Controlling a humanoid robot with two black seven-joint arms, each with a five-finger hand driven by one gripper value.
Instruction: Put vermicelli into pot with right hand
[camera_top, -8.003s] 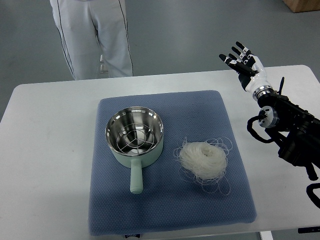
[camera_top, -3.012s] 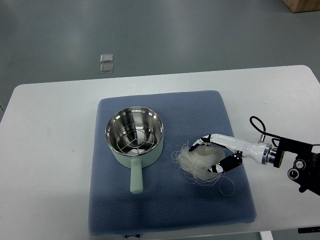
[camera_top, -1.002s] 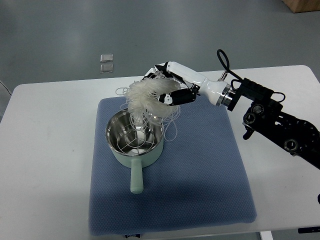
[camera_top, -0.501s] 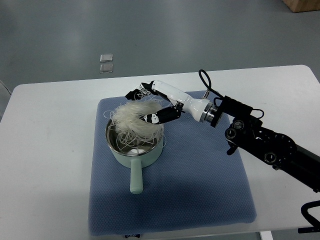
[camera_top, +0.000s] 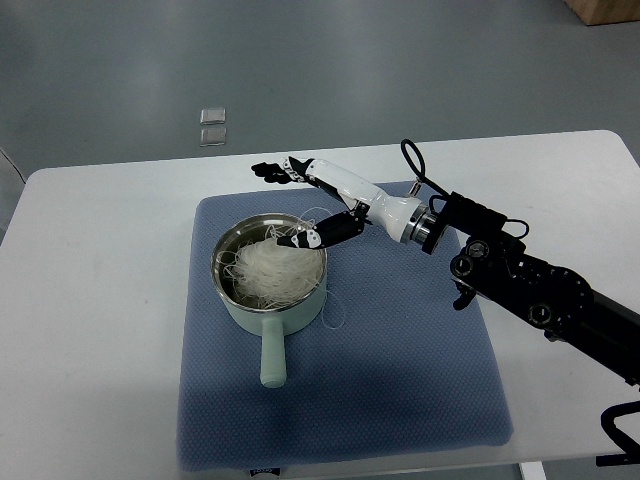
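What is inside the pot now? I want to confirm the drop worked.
The pot holds the white vermicelli, with some strands trailing over the rim. The noodles cover its bottom. The right hand is open above.

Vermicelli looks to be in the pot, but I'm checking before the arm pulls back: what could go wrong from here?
Loose strands of the vermicelli hang over the pot rim on the right; they may spill onto the blue mat. The right hand, open, hovers close above, so strands might snag its fingers and lift out.

One pot (camera_top: 268, 300), one vermicelli nest (camera_top: 271, 272), one blue mat (camera_top: 400, 370), one right hand (camera_top: 315, 200).
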